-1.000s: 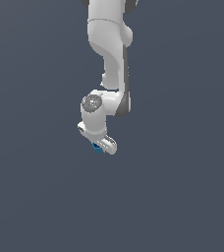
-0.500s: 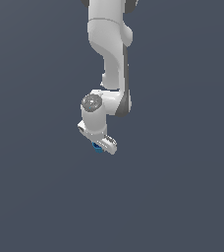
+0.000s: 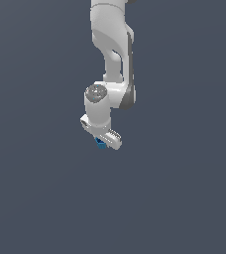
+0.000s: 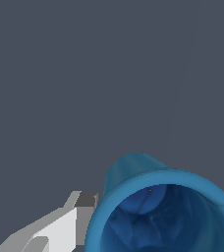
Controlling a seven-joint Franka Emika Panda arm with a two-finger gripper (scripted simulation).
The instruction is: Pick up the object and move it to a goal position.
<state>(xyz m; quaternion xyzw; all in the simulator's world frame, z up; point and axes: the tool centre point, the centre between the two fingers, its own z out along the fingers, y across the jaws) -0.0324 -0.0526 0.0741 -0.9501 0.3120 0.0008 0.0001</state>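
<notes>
The object is a small bright-blue cup (image 3: 101,143) that peeks out from under my white gripper (image 3: 104,141) in the exterior view. In the wrist view the cup (image 4: 133,170) fills the lower part of the picture, with its hollow open top facing the camera. One grey-white finger (image 4: 72,216) presses against the cup's side; the other finger is out of the picture. The gripper is shut on the cup. The arm hangs from the exterior view's top, the hand pointing down.
A plain dark grey-blue surface (image 3: 45,188) fills both views all around the arm. No goal marker shows in either view.
The arm and the held cup stand a little higher up the exterior view than one second ago, and slightly further right.
</notes>
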